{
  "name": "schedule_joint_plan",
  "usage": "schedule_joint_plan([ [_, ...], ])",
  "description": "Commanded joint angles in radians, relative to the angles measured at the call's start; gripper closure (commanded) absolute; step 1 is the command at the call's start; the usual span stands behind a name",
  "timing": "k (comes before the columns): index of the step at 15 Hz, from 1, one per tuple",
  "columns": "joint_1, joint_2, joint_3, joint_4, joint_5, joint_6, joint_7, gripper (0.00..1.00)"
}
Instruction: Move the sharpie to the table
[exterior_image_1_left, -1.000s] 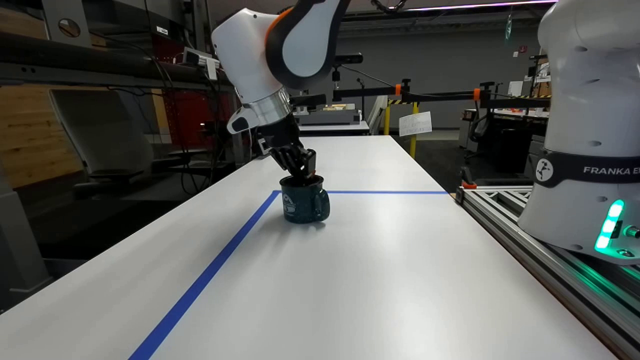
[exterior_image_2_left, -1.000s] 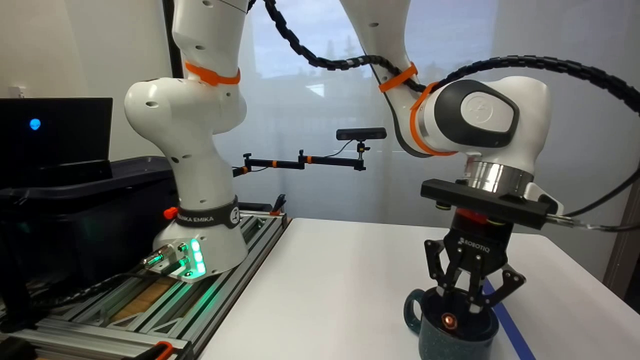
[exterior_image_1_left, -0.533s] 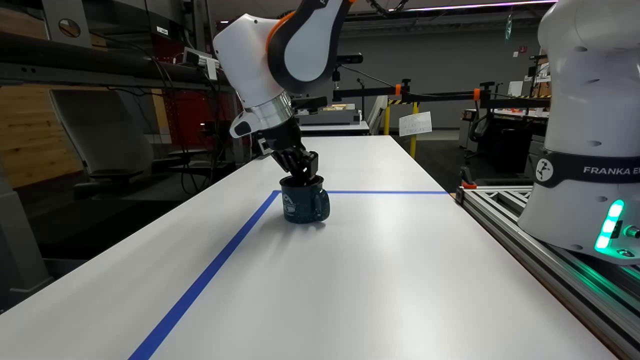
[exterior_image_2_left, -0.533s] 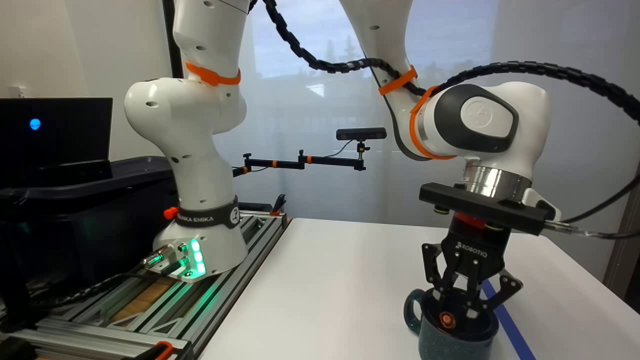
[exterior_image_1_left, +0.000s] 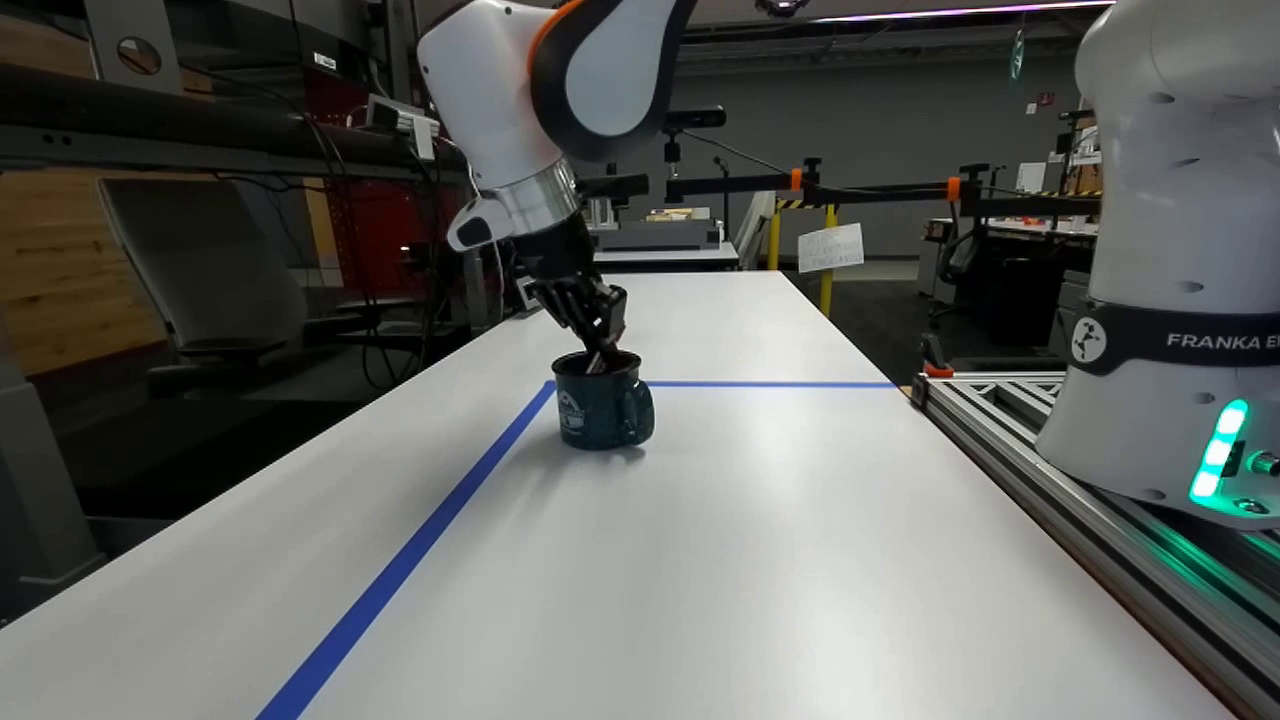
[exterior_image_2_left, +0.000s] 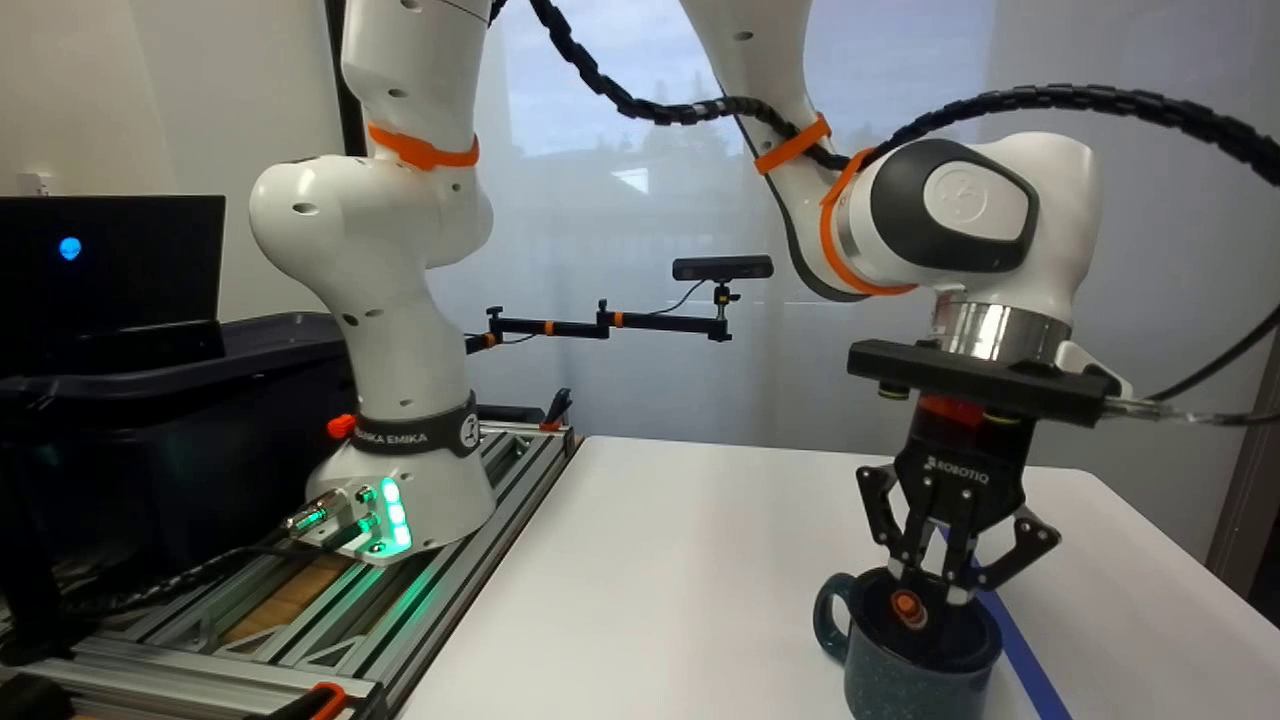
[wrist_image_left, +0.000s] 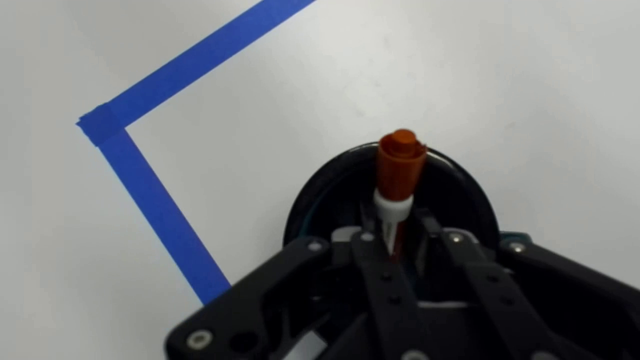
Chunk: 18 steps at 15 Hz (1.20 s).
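Wrist view: the black Robotiq gripper angles down over a speckled dark-teal mug, its fingers closed on the barrel of the orange-capped marker. From where I'm standing, the mug's wall hems the marker in; it leans, cap above the rim toward twelve o'clock, lower end lost inside. Whether the fingertips dip below the rim, I can't tell. The mug's handle sits at three o'clock, a corner of blue tape at ten, on the white table. Farther out, in an exterior view, the robot base, glowing green, stands at three o'clock from the mug. In an exterior view, a laptop rests on a dark storage bin at ten.
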Motion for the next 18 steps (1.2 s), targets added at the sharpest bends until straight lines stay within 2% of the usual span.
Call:
schedule_joint_plan([
  [1,0.009,-0.18,0.003,-0.079,-0.018,-0.044,-0.031,0.95],
  [5,0.025,-0.313,0.023,-0.13,0.012,-0.061,-0.07,0.95],
  [9,0.093,-0.367,0.082,-0.168,0.001,-0.056,0.0,0.95],
  [14,0.167,-0.302,0.147,-0.151,-0.013,-0.012,0.112,0.95],
  [18,0.176,-0.192,0.147,-0.13,-0.053,0.042,0.229,0.95],
])
